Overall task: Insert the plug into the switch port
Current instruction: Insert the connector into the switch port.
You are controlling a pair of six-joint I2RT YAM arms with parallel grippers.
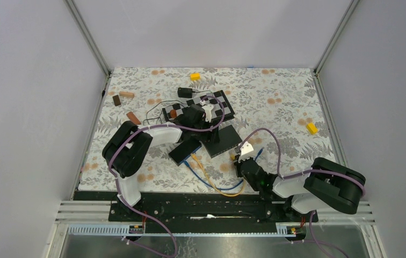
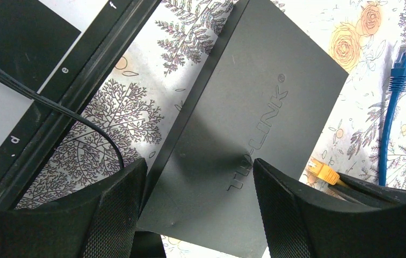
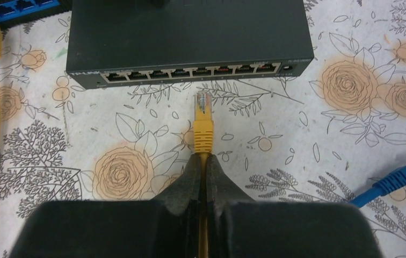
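Right wrist view: we record right jaws clamped on the yellow plug (image 3: 203, 121), tip just short of the switch (image 3: 190, 37) ports; left jaws straddle the switch, grip unconfirmed.

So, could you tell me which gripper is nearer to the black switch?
Left. The left gripper sits over the switch, jaws open; the right gripper holds the yellow plug just short of its ports.

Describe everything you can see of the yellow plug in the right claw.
The yellow plug has a yellow moulded boot, seemingly rubbery, and a clear plastic tip. The right claw, shut, pinches its cable just behind the boot. It points at the switch, short of the port row, not inserted. Whether it touches the floral cloth is unclear.
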